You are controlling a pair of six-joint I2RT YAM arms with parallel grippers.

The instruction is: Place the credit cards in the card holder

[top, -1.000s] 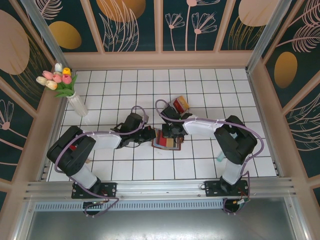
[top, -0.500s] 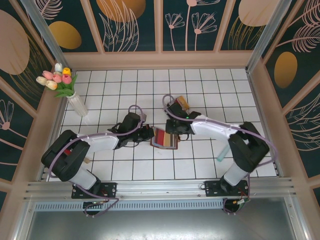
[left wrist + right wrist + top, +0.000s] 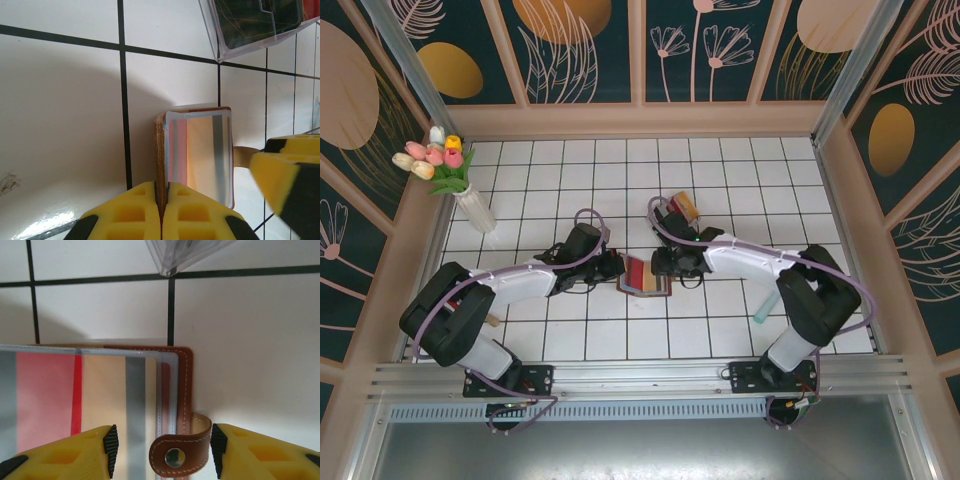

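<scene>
The card holder is a brown leather wallet lying open on the white tiles, its clear sleeves facing up. Credit cards, one tan-orange and one red, sit inside the sleeves. My left gripper is shut on the holder's left leather edge, and the yellow fingertips pinch it. At the holder's right edge my right gripper stands open. The snap strap lies between its fingers without touching them. In the left wrist view the right gripper's finger shows beside the sleeves.
A clear tray with more coloured cards stands just behind the holder; its corner shows in the wrist views. A vase of tulips stands at the far left. Wooden walls border the tiled floor.
My right gripper has opened at the holder's right edge. The holder has shifted slightly left. The left gripper stays shut on it.
</scene>
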